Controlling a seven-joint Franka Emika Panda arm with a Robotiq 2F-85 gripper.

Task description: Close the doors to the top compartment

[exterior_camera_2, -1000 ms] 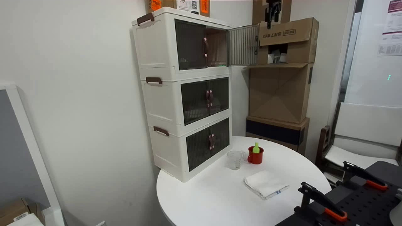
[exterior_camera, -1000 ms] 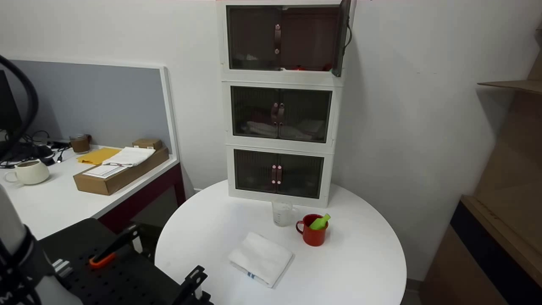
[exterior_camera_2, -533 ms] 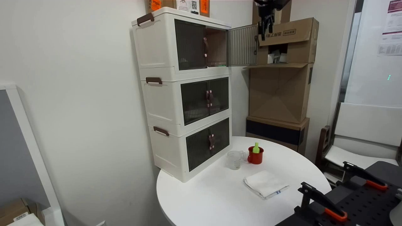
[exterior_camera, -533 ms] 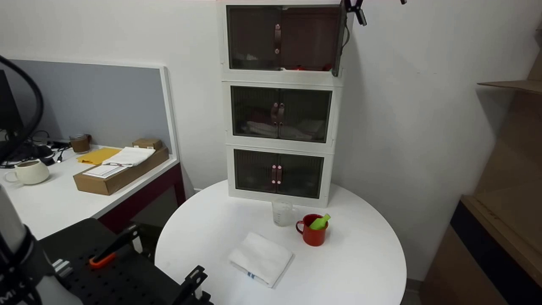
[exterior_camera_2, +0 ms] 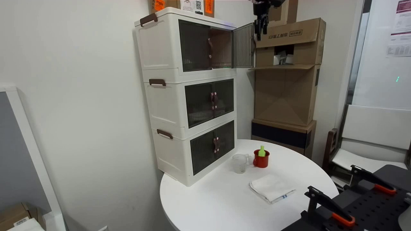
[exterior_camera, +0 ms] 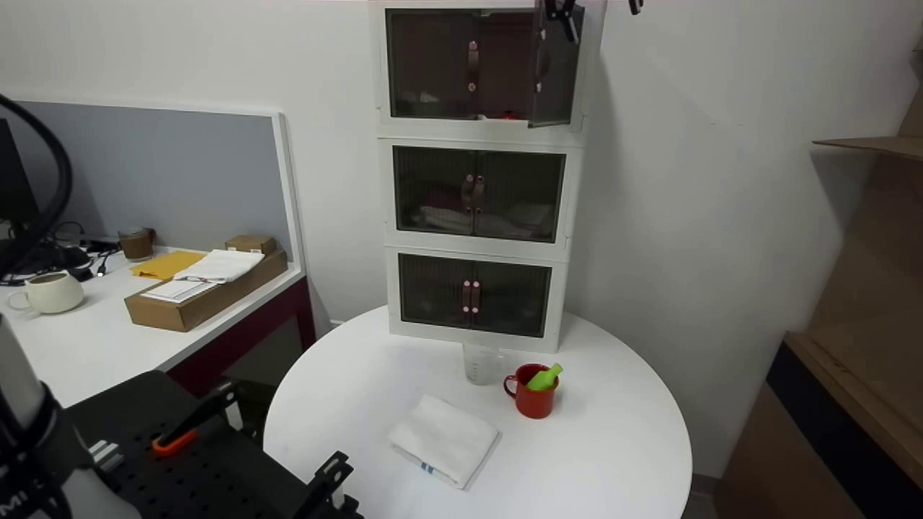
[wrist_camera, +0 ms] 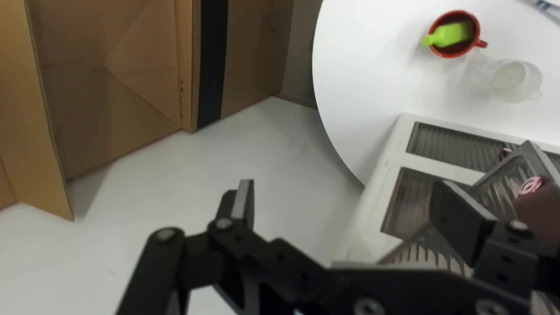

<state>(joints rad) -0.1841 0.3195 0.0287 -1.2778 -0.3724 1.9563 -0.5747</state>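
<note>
Seeing white plastic three-tier cabinet [exterior_camera_2: 178,106]; at its top, dark-brown top compartment [exterior_camera: 505,65] with smoked see-through rectangular doors [exterior_camera_2: 242,48], one flush with cabinet, one angled outward; before cabinet, just beside the latter, black two-fingered gripper [wrist_camera: 344,190] with jaws well apart, contact unclear.

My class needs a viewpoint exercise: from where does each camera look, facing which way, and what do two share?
An exterior view: before the cabinet, facing its front; end effector at top, white robot part lower left.
An exterior view: angled, showing the cabinet's side wall too; end effector at top.
Wrist view: by the open door, looking down toward the table; fingers show.
Both exterior views share the red mug.
</note>
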